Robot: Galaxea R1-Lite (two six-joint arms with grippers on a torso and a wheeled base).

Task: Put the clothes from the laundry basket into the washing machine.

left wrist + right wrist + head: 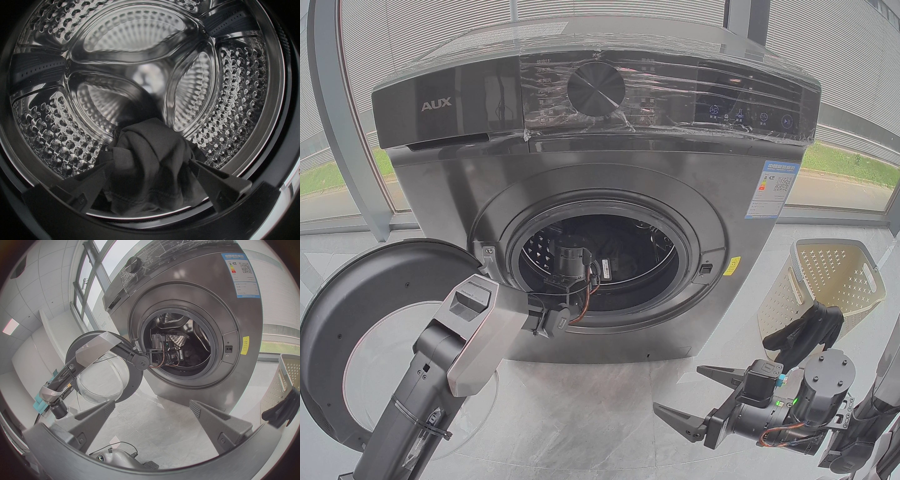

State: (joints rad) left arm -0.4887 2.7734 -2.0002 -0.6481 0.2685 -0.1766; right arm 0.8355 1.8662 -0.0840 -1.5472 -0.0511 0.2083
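Observation:
The grey washing machine stands with its round door swung open to the left. My left gripper is inside the steel drum, open, with a dark garment bunched between its spread fingers at the drum's front lip. The cream laundry basket stands upright to the right of the machine, and another dark garment hangs over its rim. My right gripper hovers low over the floor, left of the basket, open and holding nothing.
Pale tiled floor stretches in front of the machine. The open door fills the space at lower left. Glass walls with grey frames stand behind the machine. The basket sits close beside my right arm.

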